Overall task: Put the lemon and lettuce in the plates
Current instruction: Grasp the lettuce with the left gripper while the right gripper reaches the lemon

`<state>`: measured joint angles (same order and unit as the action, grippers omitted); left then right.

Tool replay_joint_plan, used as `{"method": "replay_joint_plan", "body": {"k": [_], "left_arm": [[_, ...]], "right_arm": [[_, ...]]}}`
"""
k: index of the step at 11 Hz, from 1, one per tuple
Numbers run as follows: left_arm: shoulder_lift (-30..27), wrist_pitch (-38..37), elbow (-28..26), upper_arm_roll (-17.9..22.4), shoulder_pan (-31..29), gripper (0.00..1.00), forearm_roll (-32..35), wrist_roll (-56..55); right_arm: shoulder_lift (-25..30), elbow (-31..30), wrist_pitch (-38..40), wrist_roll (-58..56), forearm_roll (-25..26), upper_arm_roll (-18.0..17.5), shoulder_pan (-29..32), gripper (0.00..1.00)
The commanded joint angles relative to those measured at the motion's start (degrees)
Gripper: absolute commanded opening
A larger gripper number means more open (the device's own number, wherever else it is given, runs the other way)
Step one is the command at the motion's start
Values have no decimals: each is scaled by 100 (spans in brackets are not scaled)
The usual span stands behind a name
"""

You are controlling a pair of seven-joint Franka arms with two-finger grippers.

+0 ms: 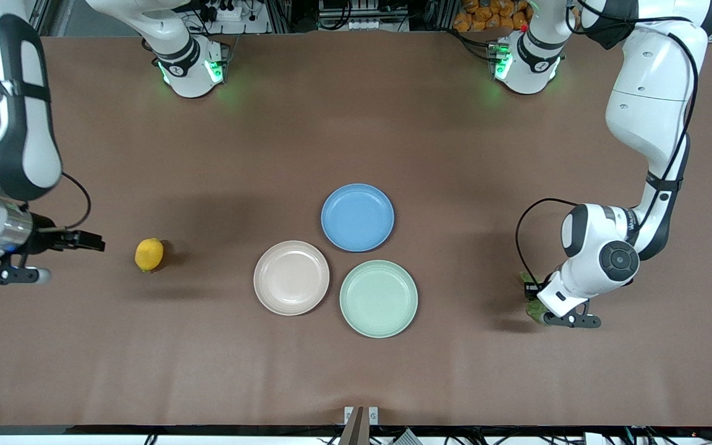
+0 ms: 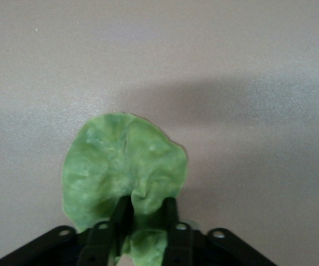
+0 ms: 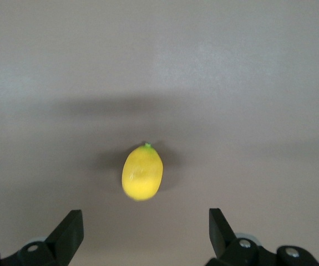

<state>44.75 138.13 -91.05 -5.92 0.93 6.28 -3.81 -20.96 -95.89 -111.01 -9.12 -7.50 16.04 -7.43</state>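
The lemon (image 1: 149, 254) lies on the table toward the right arm's end; it also shows in the right wrist view (image 3: 142, 172). My right gripper (image 1: 93, 241) is open and empty beside it, apart from it (image 3: 145, 235). My left gripper (image 2: 145, 209) is closing on the stem end of the green lettuce leaf (image 2: 120, 166), low at the table toward the left arm's end. In the front view the left hand (image 1: 569, 293) hides most of the lettuce (image 1: 535, 311). The pink-beige plate (image 1: 291, 277) and the mint plate (image 1: 378, 298) sit side by side mid-table, both empty.
An empty blue plate (image 1: 357, 217) sits just farther from the front camera than the two pale plates. The brown table (image 1: 220, 154) is bare between the lemon and the pink plate and between the mint plate and the lettuce.
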Motion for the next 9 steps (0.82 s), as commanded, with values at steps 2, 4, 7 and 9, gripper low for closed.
{"method": "replay_joint_plan", "body": {"k": [2,4,7,9], "left_arm": [[-133,30,132,3,-32,0,154,82],[-422,-57,105,-41,38,0,154,65],[-853,-295,88,-120,398,0,67,-14],[-1003,-321,88,-251,592,0,-47,-14]], "right_arm": [[-249,-474,-869,-73,-120,-22,-22,100],[-417,-622,-1237,-73,-207,-31,-101,100],[-601,-896,-1792,-64,-278,-31,-171,100],[-724,-1027,-2107,-46,-531,-31,-215,100]]}}
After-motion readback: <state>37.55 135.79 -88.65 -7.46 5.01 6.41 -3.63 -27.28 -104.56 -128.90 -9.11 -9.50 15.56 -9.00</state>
